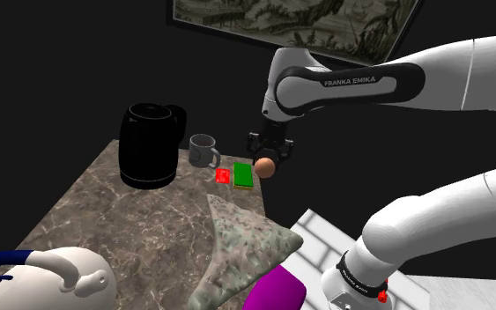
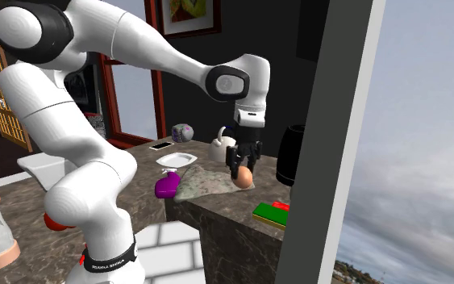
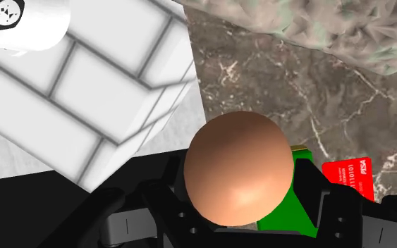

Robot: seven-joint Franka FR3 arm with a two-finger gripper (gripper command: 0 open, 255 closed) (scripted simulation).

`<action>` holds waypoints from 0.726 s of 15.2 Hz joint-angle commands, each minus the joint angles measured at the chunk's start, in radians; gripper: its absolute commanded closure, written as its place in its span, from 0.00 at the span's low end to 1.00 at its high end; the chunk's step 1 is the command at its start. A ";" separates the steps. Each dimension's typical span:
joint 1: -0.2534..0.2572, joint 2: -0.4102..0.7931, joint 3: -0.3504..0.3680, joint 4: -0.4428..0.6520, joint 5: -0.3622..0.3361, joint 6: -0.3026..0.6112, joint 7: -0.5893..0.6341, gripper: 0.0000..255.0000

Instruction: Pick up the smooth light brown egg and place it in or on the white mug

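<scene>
Light brown egg [image 3: 237, 168] sits clasped by the black gripper [image 1: 267, 160]; grey mug [image 1: 204, 151] at its nine o'clock, shoulder view. Probably light, slick, brittle: squeeze gently across its middle

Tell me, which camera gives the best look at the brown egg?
The wrist view: the egg is large and central, its smooth light brown shell plain to see. The shoulder view and the second exterior view show it as a small ball clasped in the black pincer.

My arm [image 1: 353, 82] reads "FRANKA EMIKA"; the red card [image 3: 348, 176] at the egg's [image 3: 237, 169] three o'clock bears white print, seemingly "VISA".
</scene>
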 commanded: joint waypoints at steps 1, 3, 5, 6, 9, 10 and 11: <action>-0.001 -0.008 -0.005 0.021 -0.002 -0.029 -0.001 1.00; -0.001 -0.015 -0.009 0.043 -0.003 -0.058 -0.001 1.00; -0.002 -0.020 -0.012 0.065 -0.005 -0.086 -0.001 1.00; -0.003 -0.022 -0.014 0.077 -0.006 -0.099 -0.001 1.00; -0.004 -0.027 -0.019 0.113 -0.009 -0.141 0.000 1.00; -0.004 -0.029 -0.021 0.126 -0.010 -0.154 0.000 1.00; -0.005 -0.029 -0.022 0.132 -0.011 -0.161 0.000 1.00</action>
